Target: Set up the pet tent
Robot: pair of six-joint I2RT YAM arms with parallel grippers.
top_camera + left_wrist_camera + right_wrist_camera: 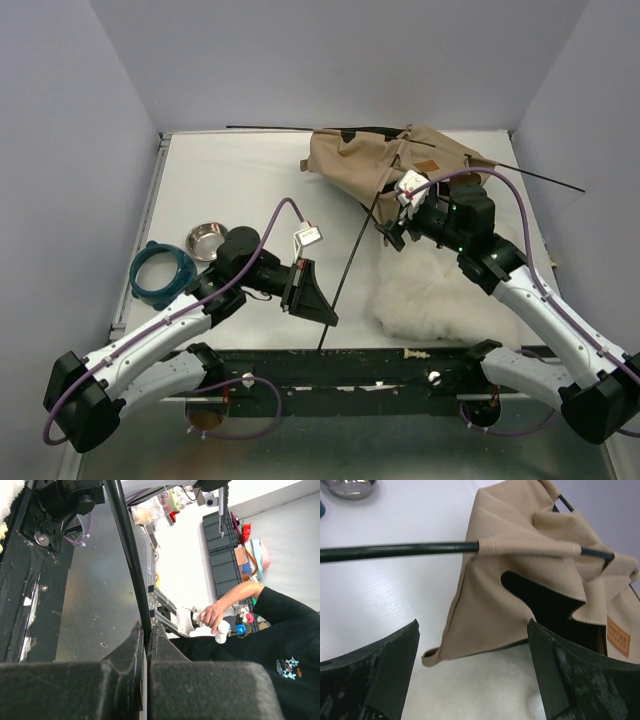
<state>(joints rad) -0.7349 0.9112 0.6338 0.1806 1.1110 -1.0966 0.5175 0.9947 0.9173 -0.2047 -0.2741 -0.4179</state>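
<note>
Field notes, clock face laid on the table [250, 180] as seen from above, 12 at the far wall.

- 9 o'clock: teal ring [160, 275] and steel bowl [205, 238] lie side by side, well apart from the work. Only the left arm is near them.
- 6 to 7 o'clock: left gripper [318, 300] is clamped tight on the thin black pole [345, 270] near its free near end. The wrist view shows the pole [131, 555] pinched in the seam between the closed fingers [125, 650]. My read: it pins this end so the pole can be steered or bowed while its far end sits in the fabric.
- Pole runs from about 6 toward 1 o'clock, into the tent.
- 1 o'clock: pet tent [400, 160] lies collapsed, a crumpled tan heap at the far side with other pole ends sticking out. Not standing yet.
- 4 o'clock: white cushion [440, 290], its far edge touching the tent's near edge.
- 2 o'clock: right gripper [392, 232] hangs over the tent's near hem, jaws spread wide, holding nothing. From its wrist, the tent [520, 545] sits just ahead between the fingers [395, 655], the pole [395, 550] threaded through a stitched channel. Probably positioned to take fabric or pole.
</note>
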